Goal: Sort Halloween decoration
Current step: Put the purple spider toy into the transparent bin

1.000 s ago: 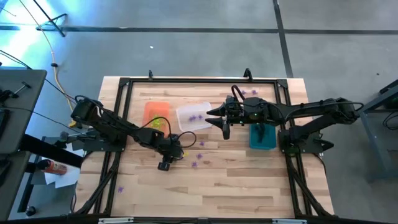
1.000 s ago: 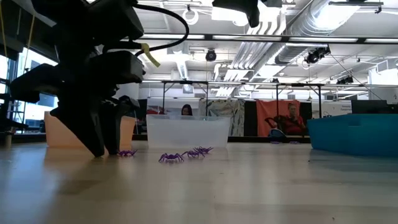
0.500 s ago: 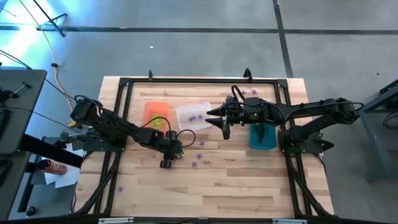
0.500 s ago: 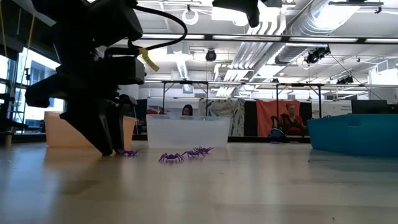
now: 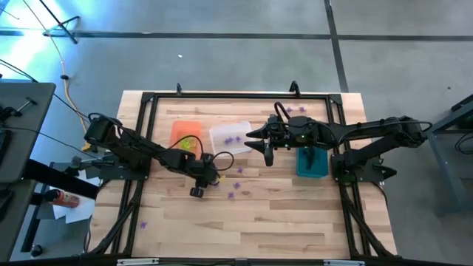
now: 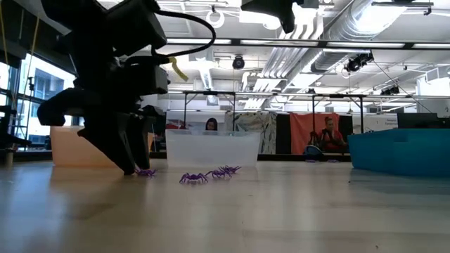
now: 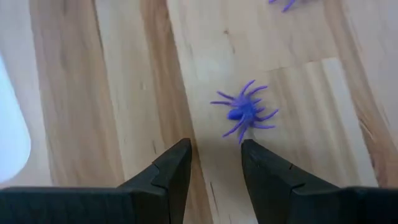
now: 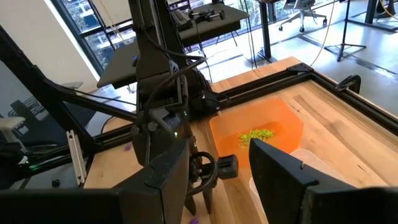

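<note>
Left wrist view shows a purple, thin-legged plastic spider point(image 7: 244, 114) just beyond the left tool's point(image 7: 216, 158) narrowly parted, empty fingers.

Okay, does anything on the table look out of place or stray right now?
Yes: one tiny purple plastic spider lies alone near the table's front left edge, just inside the dark frame rail, far from the loose purple spiders scattered mid-table beside the clear rectangular bin.

Both arms are matte black, jointed, with looping black cables; the left pincer point(image 7: 216, 163) has wedge-shaped black fingers point(image 7: 173, 168).
</note>
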Controlling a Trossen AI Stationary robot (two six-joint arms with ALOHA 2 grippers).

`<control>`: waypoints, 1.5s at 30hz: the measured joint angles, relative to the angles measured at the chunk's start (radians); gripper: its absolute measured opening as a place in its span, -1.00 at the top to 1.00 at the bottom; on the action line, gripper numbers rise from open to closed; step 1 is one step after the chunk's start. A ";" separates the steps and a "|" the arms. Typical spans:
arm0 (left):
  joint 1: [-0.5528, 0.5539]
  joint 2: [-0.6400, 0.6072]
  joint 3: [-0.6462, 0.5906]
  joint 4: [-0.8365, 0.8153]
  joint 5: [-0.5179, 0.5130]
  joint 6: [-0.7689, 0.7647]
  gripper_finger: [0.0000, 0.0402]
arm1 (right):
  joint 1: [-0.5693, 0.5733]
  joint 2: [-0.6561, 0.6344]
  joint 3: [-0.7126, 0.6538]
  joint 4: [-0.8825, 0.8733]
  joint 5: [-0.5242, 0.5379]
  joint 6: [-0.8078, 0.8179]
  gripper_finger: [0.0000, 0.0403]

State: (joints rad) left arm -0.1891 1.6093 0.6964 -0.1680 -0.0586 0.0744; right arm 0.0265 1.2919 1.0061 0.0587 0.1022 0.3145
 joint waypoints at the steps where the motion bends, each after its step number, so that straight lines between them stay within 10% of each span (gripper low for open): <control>1: 0.003 0.000 0.000 0.006 0.011 0.012 0.35 | 0.000 0.000 0.000 0.000 0.000 0.000 0.18; 24: 0.026 0.040 0.008 0.049 0.125 0.139 0.36 | 0.000 0.000 -0.001 -0.003 0.000 0.054 0.18; 33: 0.024 0.040 0.010 0.011 0.148 0.079 0.95 | 0.000 0.000 -0.001 -0.003 0.001 0.071 0.18; 45: 0.097 -0.194 0.064 -0.211 0.201 -0.035 1.00 | 0.000 0.000 -0.002 0.010 0.001 0.045 0.18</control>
State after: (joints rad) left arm -0.0923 1.4148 0.7601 -0.3789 0.1428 0.0399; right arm 0.0261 1.2919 1.0046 0.0684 0.1032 0.3597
